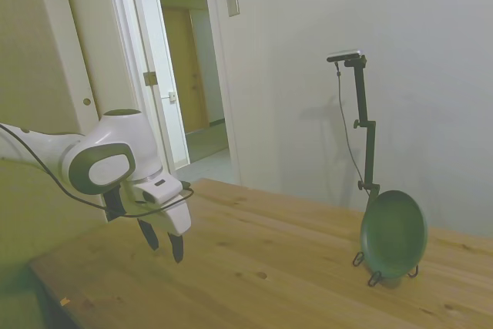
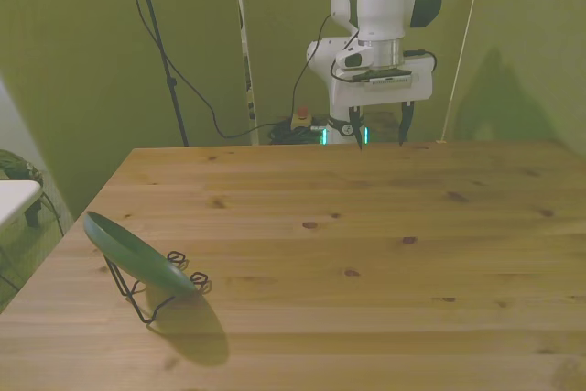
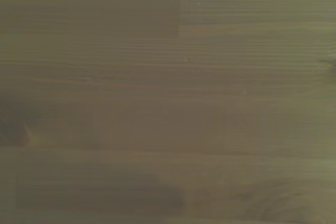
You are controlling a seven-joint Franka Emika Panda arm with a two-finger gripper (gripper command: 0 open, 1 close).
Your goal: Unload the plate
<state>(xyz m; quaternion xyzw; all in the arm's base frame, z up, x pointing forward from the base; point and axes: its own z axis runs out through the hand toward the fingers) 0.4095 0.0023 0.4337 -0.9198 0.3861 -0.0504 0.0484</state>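
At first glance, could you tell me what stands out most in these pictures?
A dark green plate leans tilted in a thin black wire stand near the front view's left table edge. Across the bare wooden table, the white gripper hangs open above the far edge, well apart from the plate.

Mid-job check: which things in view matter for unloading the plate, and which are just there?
For the job:
- plate, leaning tilted in its stand
- black wire stand holding it
- gripper, open, hanging above the table far from the plate

Just there:
- wooden table
- open doorway in the side view
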